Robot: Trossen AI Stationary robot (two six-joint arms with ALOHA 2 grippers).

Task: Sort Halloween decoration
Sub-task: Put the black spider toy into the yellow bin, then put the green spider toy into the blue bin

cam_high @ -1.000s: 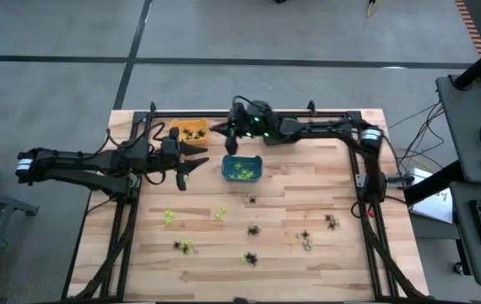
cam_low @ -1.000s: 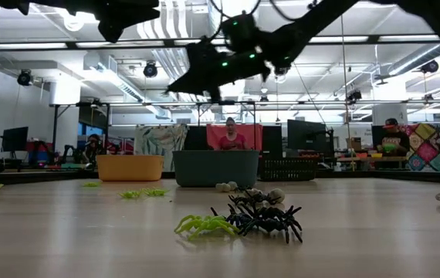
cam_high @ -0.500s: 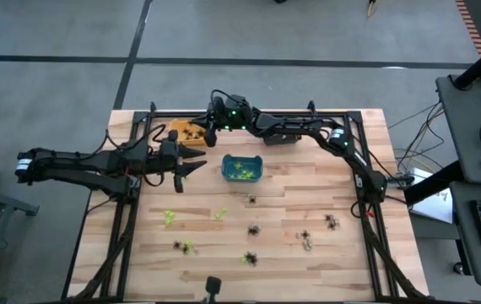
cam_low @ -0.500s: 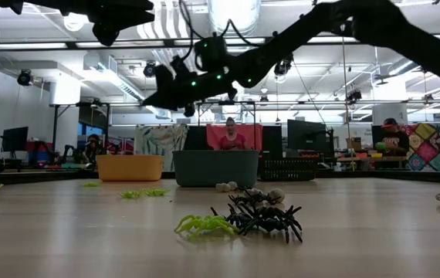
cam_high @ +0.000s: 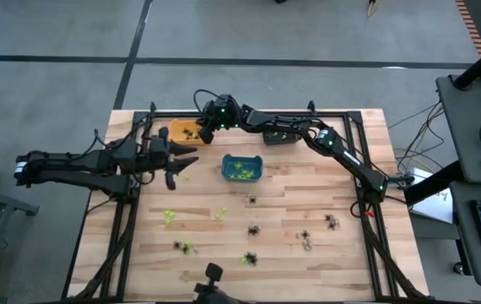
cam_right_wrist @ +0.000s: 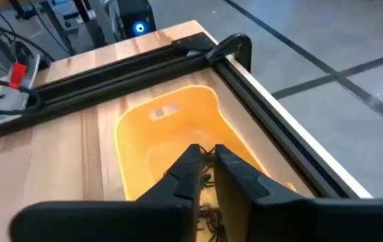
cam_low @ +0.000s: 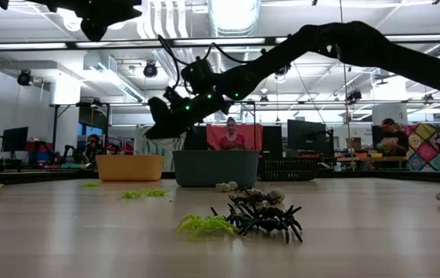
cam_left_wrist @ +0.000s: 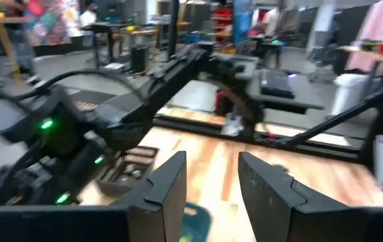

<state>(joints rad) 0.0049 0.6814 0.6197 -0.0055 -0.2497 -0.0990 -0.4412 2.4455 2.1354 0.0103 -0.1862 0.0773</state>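
Wooden table (cam_high: 308, 169): right end effector (cam_right_wrist: 207, 163) reaches over orange bin (cam_right_wrist: 171, 128), fingers barely parted; left end effector (cam_left_wrist: 208, 185) spread.

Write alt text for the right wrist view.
The right gripper hangs directly over the orange bin, its fingers nearly together and empty, with small dark spider trinkets in the bin below them. The bin sits on the wooden table in a corner of the black frame.

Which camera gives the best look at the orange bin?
The right wrist view: the orange bin is mid-picture, inside visible. From above it is small, partly under the right gripper. The low view shows only its side; the left wrist view misses it.
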